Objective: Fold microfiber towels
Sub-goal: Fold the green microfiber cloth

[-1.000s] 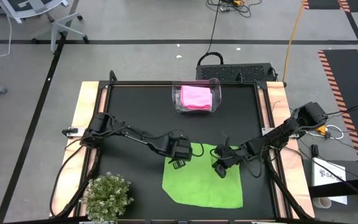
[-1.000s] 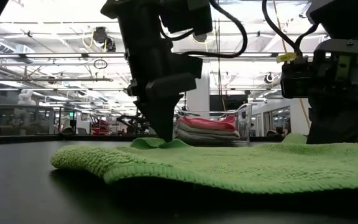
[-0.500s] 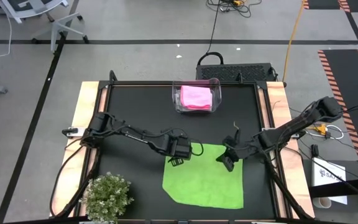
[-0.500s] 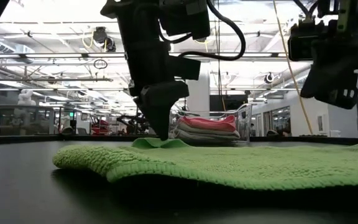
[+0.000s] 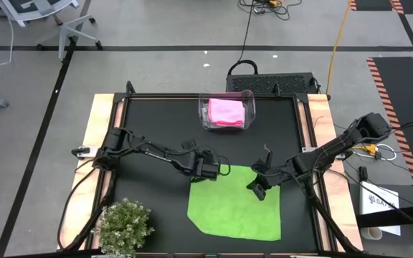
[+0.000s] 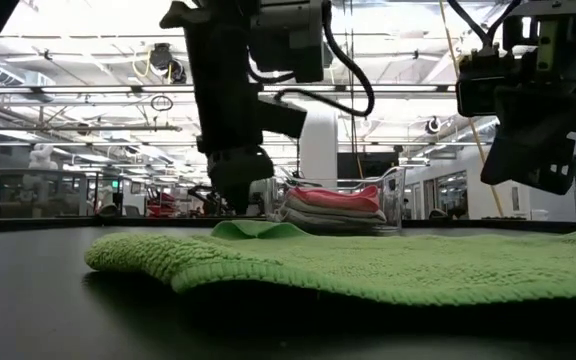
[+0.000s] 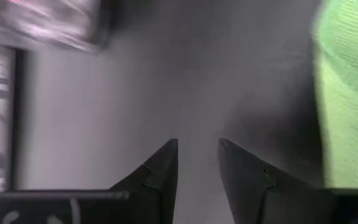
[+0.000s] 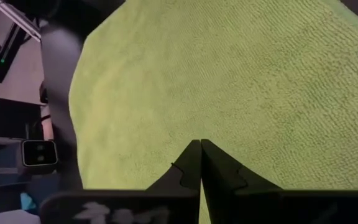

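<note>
A lime green microfiber towel (image 5: 235,202) lies spread flat on the black table (image 5: 156,129), near the front middle; it also fills the right wrist view (image 8: 229,81). My left gripper (image 5: 205,170) stands open just off the towel's far left corner (image 6: 253,230). Bare table shows between its fingers (image 7: 197,142), with the green towel (image 7: 350,93) off to one side. My right gripper (image 5: 259,188) is shut and hangs above the towel's far right part (image 8: 200,142), clear of it in the low view (image 6: 528,170). A pink towel (image 5: 226,111) lies folded in a clear bin.
The clear bin (image 5: 206,115) stands at the far edge, in the middle; it shows behind the towel in the low view (image 6: 393,200). A small bushy plant (image 5: 124,226) sits at the near left corner. Bare black table lies between the towel and the bin.
My right gripper, shut throughout, has risen off the green towel. My left gripper has turned at the wrist and shifted a little away from the towel's far left corner, toward the table's far left. The towel lies flat.
</note>
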Controlling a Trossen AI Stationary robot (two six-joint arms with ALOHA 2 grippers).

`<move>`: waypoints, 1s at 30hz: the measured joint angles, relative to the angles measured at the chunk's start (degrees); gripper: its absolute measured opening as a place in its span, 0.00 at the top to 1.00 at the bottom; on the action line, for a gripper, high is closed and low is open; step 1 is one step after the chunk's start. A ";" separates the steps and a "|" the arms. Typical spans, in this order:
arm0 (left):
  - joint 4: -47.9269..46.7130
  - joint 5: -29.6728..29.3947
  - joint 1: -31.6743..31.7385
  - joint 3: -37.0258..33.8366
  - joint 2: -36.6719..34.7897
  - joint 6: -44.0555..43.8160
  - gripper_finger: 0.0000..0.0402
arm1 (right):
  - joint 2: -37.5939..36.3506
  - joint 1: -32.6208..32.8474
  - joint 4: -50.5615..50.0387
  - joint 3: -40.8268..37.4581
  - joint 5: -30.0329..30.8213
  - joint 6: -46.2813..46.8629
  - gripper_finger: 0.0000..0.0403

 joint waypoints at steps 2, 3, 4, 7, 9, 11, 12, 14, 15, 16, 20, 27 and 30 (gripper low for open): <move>0.49 6.86 0.32 0.00 0.00 0.34 0.71 | -0.02 0.00 0.16 0.02 0.00 0.00 1.00; 1.02 10.65 0.15 0.00 0.00 2.05 0.71 | -0.02 0.00 0.03 0.02 0.00 -0.10 1.00; 1.81 13.93 -0.37 0.00 0.00 4.37 0.71 | -0.02 0.00 0.00 0.01 0.00 -0.13 1.00; 5.02 18.98 -2.38 -0.51 0.00 11.31 0.71 | -0.04 0.00 0.00 0.02 0.00 -0.13 1.00; 6.68 19.46 -3.51 -1.04 0.00 14.35 0.71 | -0.04 0.00 0.01 0.02 0.00 -0.13 1.00; 7.88 17.89 -4.27 -1.32 0.00 15.33 0.71 | -0.04 0.00 0.01 0.02 0.00 -0.11 1.00; 8.73 16.83 -4.51 -1.55 0.00 15.42 0.71 | -0.04 0.00 0.01 0.02 0.00 -0.13 1.00; 9.35 14.95 -4.76 -2.16 0.00 14.61 0.71 | -0.04 0.00 0.01 0.02 0.00 -0.13 1.00; 8.98 13.52 -4.81 -2.27 0.00 13.89 0.71 | -0.04 0.00 0.02 0.02 0.00 -0.13 1.00; 8.76 11.78 -4.81 -2.27 0.00 13.38 0.71 | -0.04 0.00 0.03 0.02 0.00 -0.13 1.00; 7.12 4.56 -3.97 -2.25 0.00 11.86 0.71 | -0.04 0.00 0.03 0.02 0.00 -0.35 1.00; 7.18 2.30 -0.66 -2.25 0.00 10.96 0.71 | -0.04 0.00 0.44 0.02 0.00 -0.41 1.00; 7.10 6.46 0.45 -2.10 -0.36 9.03 0.71 | -0.04 0.00 0.44 0.02 0.00 -0.54 1.00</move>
